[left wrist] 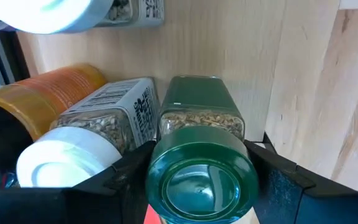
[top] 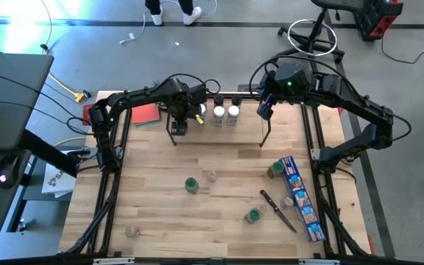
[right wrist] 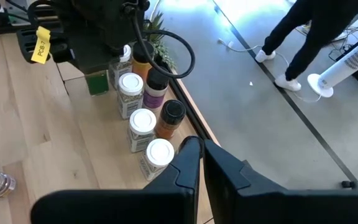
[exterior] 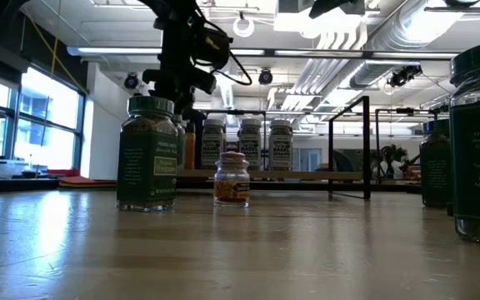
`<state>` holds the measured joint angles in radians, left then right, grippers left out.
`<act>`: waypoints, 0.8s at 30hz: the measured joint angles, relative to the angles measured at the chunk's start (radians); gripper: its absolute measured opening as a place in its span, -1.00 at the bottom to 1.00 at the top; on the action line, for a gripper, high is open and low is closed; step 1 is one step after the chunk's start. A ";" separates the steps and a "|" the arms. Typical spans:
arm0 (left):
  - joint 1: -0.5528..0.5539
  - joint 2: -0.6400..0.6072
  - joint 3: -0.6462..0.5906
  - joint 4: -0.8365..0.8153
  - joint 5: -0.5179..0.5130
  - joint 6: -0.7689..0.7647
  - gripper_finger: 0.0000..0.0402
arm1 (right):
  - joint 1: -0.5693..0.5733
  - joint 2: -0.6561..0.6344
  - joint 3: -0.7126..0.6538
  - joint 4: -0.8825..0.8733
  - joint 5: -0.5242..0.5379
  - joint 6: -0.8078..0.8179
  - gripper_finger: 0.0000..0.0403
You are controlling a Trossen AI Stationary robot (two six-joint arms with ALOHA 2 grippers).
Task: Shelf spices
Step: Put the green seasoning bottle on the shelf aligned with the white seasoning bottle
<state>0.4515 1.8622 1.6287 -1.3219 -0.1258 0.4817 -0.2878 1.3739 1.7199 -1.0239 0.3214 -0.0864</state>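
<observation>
My left gripper point(top: 178, 126) hangs over the left end of the shelf point(top: 241, 136), shut on a green-capped spice jar point(left wrist: 199, 121). Beside that jar on the light wood board stand a white-capped jar point(left wrist: 61, 168) and an orange jar point(left wrist: 42, 99). Three more white-capped jars point(top: 226, 114) stand farther right on the shelf. My right gripper point(right wrist: 201, 163) is shut on nothing, raised near the shelf's right end. On the table stand three green-capped jars point(top: 191, 184), point(top: 254, 215), point(top: 274, 169) and three clear ones point(top: 210, 175), point(top: 132, 230). My left gripper pinches the jar at its green cap point(left wrist: 160, 163), one finger point(left wrist: 126, 177) on each side. The fingers come from above, pointing down. The jar hangs upright below them, close to the white-capped jar. Whether its base touches the board, I cannot tell.
A long blue box point(top: 300, 199) and a black-handled utensil point(top: 278, 210) lie at the table's right. A red thing point(top: 146, 114) lies at the far left. Black frame rails point(top: 109, 191) edge the table. A person's legs point(right wrist: 303, 37) show on the floor beyond.
</observation>
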 joint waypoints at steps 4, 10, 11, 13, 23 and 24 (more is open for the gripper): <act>0.000 0.000 0.000 -0.002 0.036 -0.013 0.09 | 0.000 0.000 0.000 0.000 0.000 0.002 -0.93; -0.001 0.000 0.000 -0.002 0.043 -0.022 0.09 | 0.000 0.000 0.000 0.000 0.000 0.007 -0.93; -0.001 0.000 0.000 -0.002 0.045 -0.025 0.09 | 0.000 0.000 0.000 0.000 0.000 0.007 -0.93; -0.001 0.000 0.000 -0.001 0.055 -0.025 0.09 | 0.000 0.000 0.000 0.000 0.000 0.007 -0.93; -0.001 0.000 -0.001 0.016 0.087 -0.044 0.18 | 0.000 0.000 0.000 0.000 0.000 0.007 -0.93; -0.001 0.000 -0.001 0.016 0.087 -0.044 0.20 | 0.000 0.000 0.000 0.000 0.000 0.008 -0.93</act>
<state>0.4507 1.8622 1.6279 -1.3064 -0.0387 0.4377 -0.2878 1.3739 1.7199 -1.0237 0.3214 -0.0788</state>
